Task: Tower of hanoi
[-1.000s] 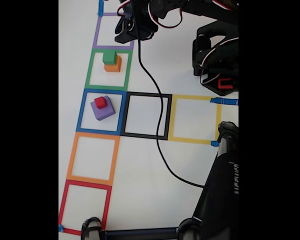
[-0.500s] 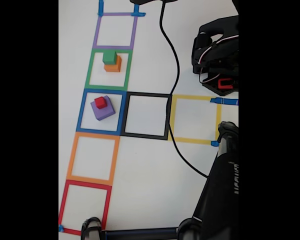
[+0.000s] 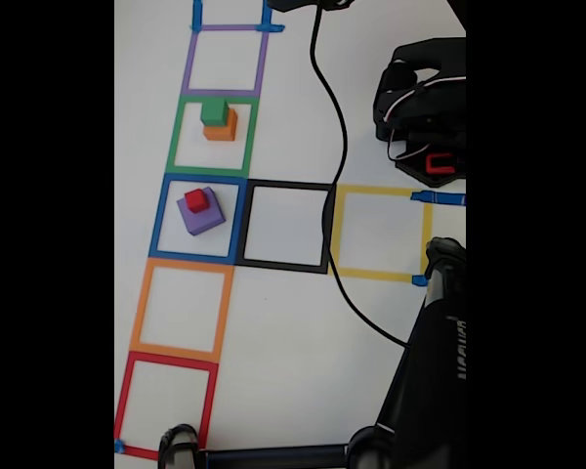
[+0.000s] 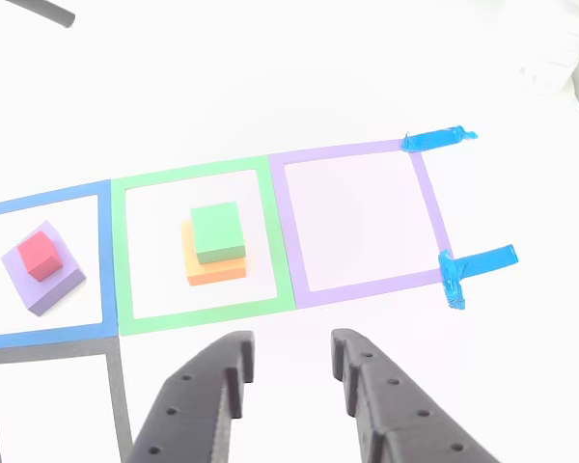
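Sitting in two stacks, the cubes divide between neighbouring tape squares: green cube point(image 4: 218, 231) on top of orange cube point(image 4: 215, 265) inside the green tape square point(image 4: 195, 177), red cube point(image 4: 39, 258) on top of purple cube point(image 4: 46, 280) inside the blue tape square point(image 4: 105, 253). In the other view both stacks lie beyond and to the left of the gripper point(image 4: 289, 362), the green-on-orange pair nearer, the red-on-purple pair farther left; the empty purple tape square point(image 4: 353, 152) lies straight ahead of the fingertips. Jaws stand apart, nothing between them, held above the white table point(image 4: 521, 367) and clear of every cube. Cubes are plain, matte, sharp-edged blocks, each upper one smaller than its base and set a little off-centre. Fingers are dark, 3D-printed-looking plastic with small holes along their length. Tape outlines are flat and glossy; blue tape tabs point(image 4: 438, 139) mark the purple square's far corners. In the fixed view a black cable point(image 3: 334, 156) trails along the right edge of the black tape square point(image 3: 285, 186). Judgement: any next pick needs a leftward swing, with the jaws squared to the small top cube's flat faces.
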Available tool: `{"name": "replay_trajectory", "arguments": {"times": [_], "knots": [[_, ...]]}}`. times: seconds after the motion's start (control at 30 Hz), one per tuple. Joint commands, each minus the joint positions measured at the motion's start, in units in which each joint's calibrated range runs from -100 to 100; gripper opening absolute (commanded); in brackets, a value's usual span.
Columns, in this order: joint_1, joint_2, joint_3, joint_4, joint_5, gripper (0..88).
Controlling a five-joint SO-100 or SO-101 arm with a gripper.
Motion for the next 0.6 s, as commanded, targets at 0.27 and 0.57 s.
{"name": "replay_trajectory", "arguments": {"times": [0.27, 0.57], "knots": [[2.15, -10.2, 44.53, -42.54, 0.0, 32.0], [-0.54, -3.74, 63.44, -75.66, 0.0, 34.2]]}}
